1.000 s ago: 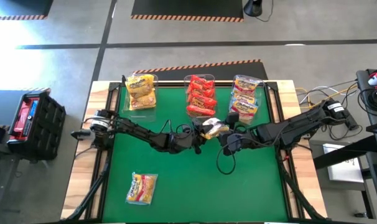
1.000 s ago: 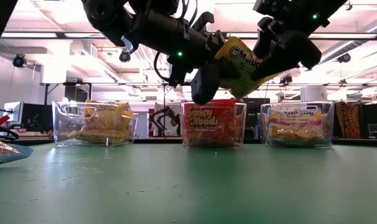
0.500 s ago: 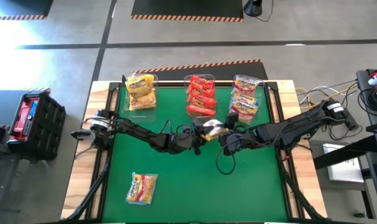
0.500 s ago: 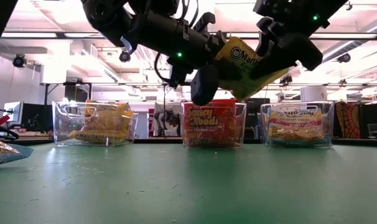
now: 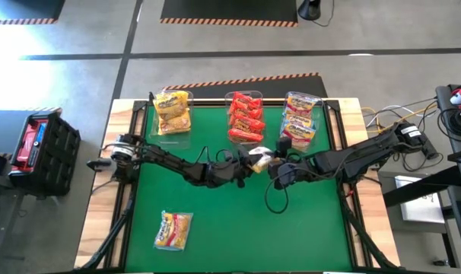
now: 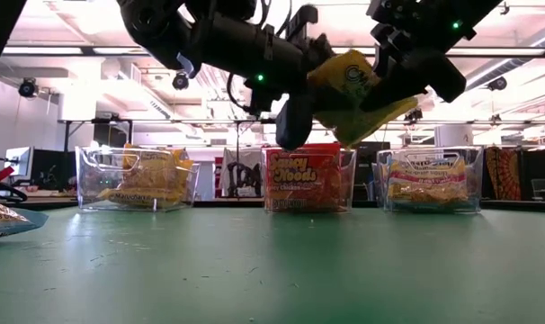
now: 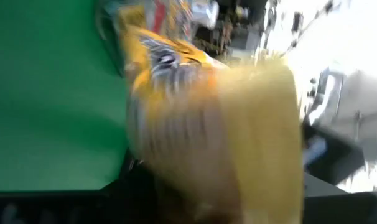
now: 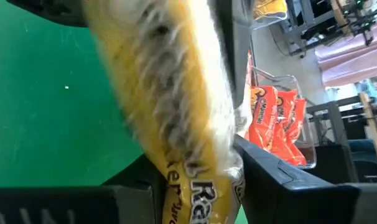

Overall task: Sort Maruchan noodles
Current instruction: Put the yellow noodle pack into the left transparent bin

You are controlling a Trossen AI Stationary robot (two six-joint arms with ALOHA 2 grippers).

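Observation:
A yellow noodle packet (image 5: 259,156) hangs in the air over the middle of the green table, between my two grippers. My left gripper (image 5: 248,162) comes at it from the table's left and my right gripper (image 5: 275,166) from the right; both are shut on it. In the low view the packet (image 6: 355,85) is bent and well above the table. Another noodle packet (image 5: 173,230) lies flat near the front left. At the far edge, clear bins hold yellow (image 5: 173,113), red (image 5: 246,116) and pale packets (image 5: 301,118). My left gripper has the packet's left end (image 6: 321,76) between its two fingers, coming level from the table's left. The packet fills its wrist view, which hides the place of contact. My right gripper pinches the packet's right part (image 6: 386,90) between its two fingers, slanting down from the table's right. The fingers lie across the packet (image 8: 195,180). The packet is lifted clear of the table, bent and tilted.
A dark cable loop (image 5: 272,199) hangs in the air from the right arm. A black crate (image 5: 40,141) stands off the table's left side. The three bins line the far edge, with bare green table in front of them.
My right gripper has shut on the yellow packet held up by my left gripper. The packet has crumpled and turned, so its printed face shows less in the low view. Both arms have kept their places.

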